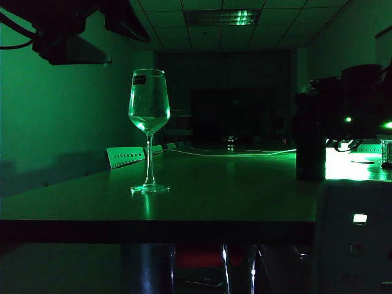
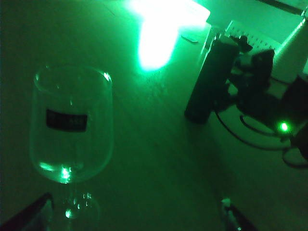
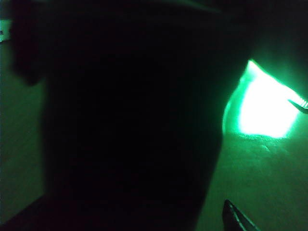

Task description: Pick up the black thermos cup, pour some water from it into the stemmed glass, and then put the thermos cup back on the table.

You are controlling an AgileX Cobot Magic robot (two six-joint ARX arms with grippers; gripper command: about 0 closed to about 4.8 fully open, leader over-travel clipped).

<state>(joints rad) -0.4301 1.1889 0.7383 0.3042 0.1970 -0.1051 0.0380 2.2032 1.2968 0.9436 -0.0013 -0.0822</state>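
black thermos cup (image 1: 310,160) stands upright on the table (image 1: 233,196) at the right of the scene, a dark cylinder before a bright green glare. reading from the left in the exterior view, we see the left arm as a dark mass overhead at the upper left. its left gripper (image 2: 139,214) hangs above the stemmed glass (image 1: 149,125), its jaws spread wide and holding nothing, as its wrist view shows. the glass stands upright on its round foot, left of centre, well apart from the cup, with a little liquid low in its bowl and a dark label near the rim. at the right, the right gripper (image 3: 134,219) is at the cup, the cup filling its wrist view between released, wide-set jaws. we cannot tell whether they touch it.
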